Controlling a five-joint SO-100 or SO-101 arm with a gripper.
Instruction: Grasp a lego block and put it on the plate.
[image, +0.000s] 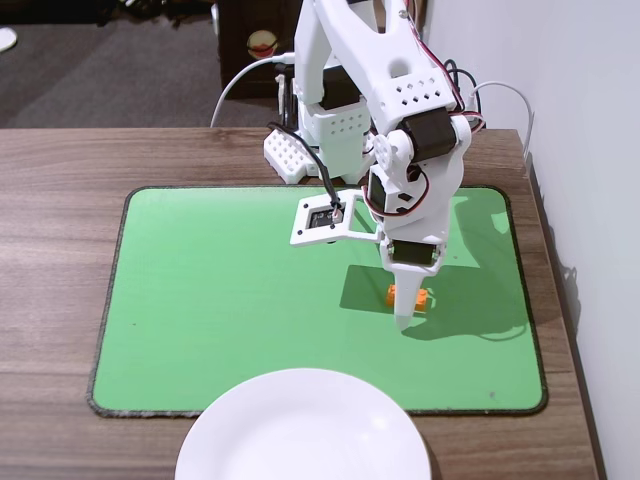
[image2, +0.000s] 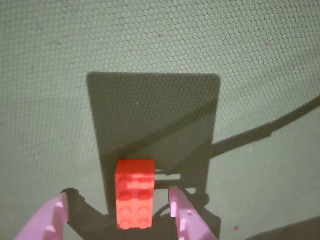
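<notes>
I log: block (image2: 134, 194) on mat (image: 230, 300), between spread fingers (image2: 187, 215); gripper (image2: 117, 217) not clamped; plate (image: 303, 430) near, empty.

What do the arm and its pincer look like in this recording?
The arm is white plastic with perforated panels, black servos, and red and black cables. The pincer has ridged fingers, tinted pink in the wrist view.
</notes>
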